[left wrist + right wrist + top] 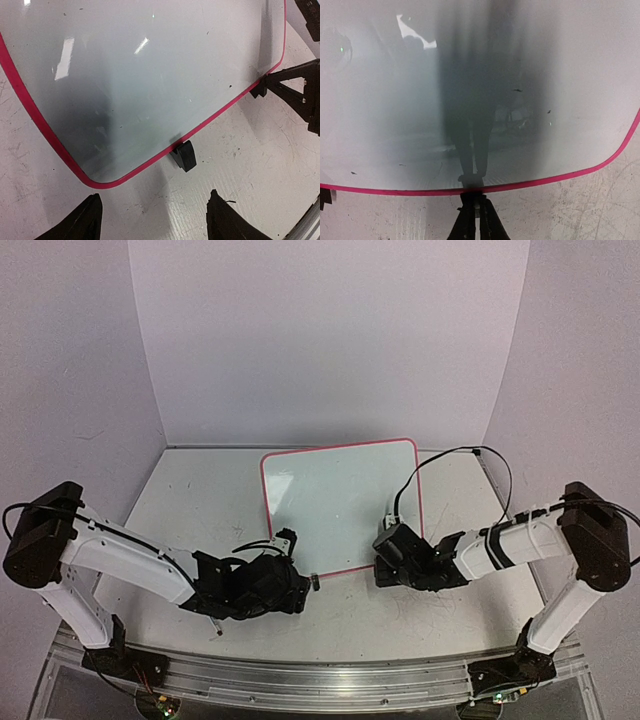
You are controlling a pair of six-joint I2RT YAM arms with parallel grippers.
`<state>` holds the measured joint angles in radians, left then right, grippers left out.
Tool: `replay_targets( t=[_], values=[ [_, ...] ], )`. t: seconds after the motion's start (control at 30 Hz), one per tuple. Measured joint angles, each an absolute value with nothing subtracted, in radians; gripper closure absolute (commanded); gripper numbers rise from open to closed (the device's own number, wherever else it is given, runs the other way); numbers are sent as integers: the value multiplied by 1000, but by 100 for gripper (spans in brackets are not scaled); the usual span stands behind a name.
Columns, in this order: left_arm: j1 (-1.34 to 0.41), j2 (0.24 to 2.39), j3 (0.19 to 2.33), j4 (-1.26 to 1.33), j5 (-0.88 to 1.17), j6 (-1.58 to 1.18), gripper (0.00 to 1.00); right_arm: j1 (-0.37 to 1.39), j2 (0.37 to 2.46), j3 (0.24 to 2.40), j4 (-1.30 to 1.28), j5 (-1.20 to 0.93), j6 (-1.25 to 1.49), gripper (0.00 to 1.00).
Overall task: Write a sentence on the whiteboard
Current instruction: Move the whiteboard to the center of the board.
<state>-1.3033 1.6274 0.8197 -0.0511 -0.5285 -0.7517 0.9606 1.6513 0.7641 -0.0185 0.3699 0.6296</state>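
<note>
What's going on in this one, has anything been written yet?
Nothing is written yet. The whiteboard lies on the table, blank apart from a few specks. The left end effector is open just short of the board's near left corner, close to a black clip foot. The right end effector has its fingers shut together right at the board's near pink rim. I can't make out a marker in either.

whiteboard (pixel 340 505) | white, glossy, rounded corners, pink-red rim (pixel 30 107), two black clip feet (pixel 183 155) on near edge | flat on surface (pixel 200 510), centre, slightly skewed
</note>
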Motion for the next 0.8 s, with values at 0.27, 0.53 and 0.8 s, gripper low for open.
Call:
replay_targets(
  t=[0.27,0.53,0.8],
  values=[
    [-1303,1577,796,-43,-547,-757,27,975,1615,709,-13,419,686,97],
    [-1303,1565,790,-40,-552,-756,25,992,1592,659,38,404,679,55],
    [-1303,1515,773,-40,-552,-757,23,992,1630,654,120,379,663,51]
  ],
)
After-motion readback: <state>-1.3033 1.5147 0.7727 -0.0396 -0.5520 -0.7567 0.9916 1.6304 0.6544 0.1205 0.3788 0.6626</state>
